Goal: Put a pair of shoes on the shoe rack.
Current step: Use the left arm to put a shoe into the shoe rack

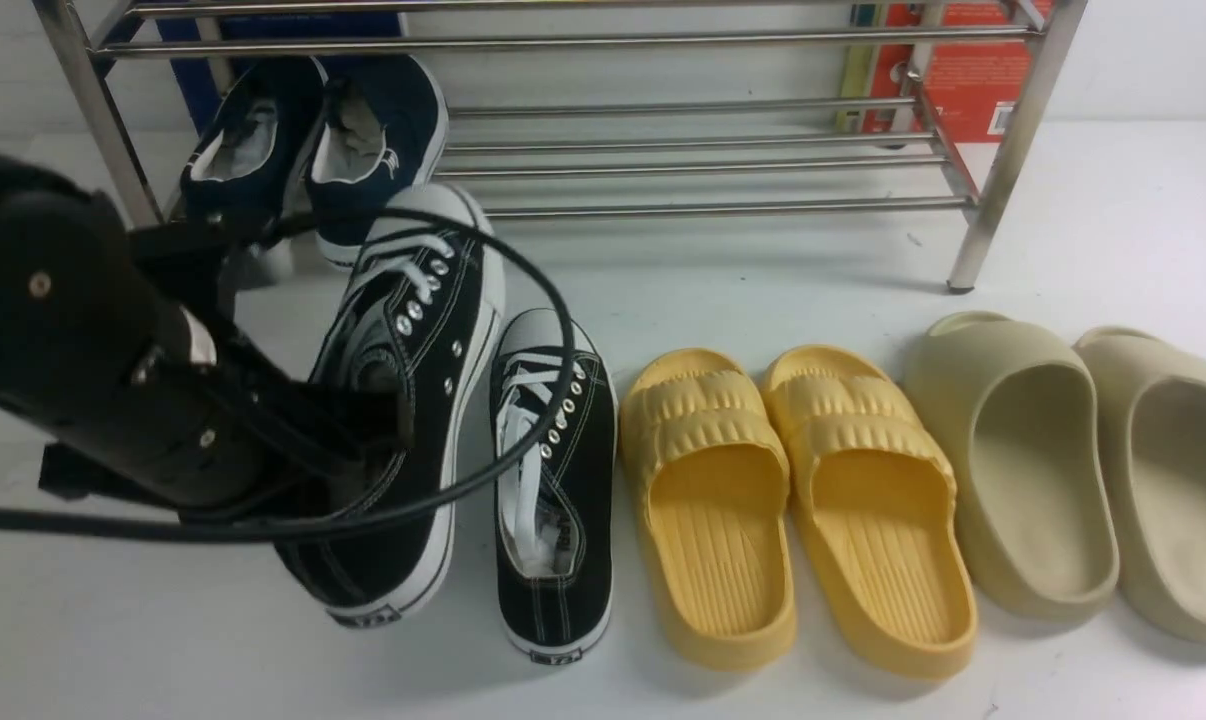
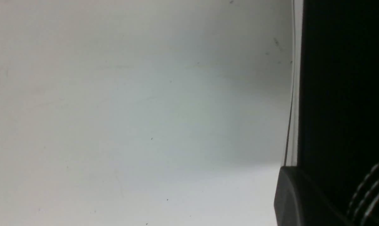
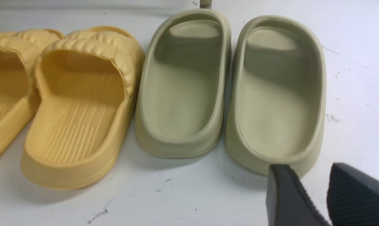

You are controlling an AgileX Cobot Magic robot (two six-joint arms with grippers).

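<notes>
Two black canvas sneakers with white laces make up the pair of shoes. The right one (image 1: 553,490) lies flat on the white table. The left one (image 1: 433,330) is tilted, with its toe toward the shoe rack (image 1: 703,160). My left gripper (image 1: 388,408) is shut on its near side wall by the opening. In the left wrist view, one finger (image 2: 290,201) presses against the black canvas (image 2: 343,78); the other finger is hidden. In the right wrist view, my right gripper (image 3: 307,168) is open and empty by the heel of a beige slide (image 3: 277,94).
Navy slip-ons (image 1: 313,150) sit on the left of the rack's lower shelf. Two yellow ribbed slides (image 1: 793,500) and two beige slides (image 1: 1043,460) line up to the right of the sneakers. A black cable (image 1: 553,330) loops over the held sneaker. Red boxes (image 1: 963,70) stand behind the rack.
</notes>
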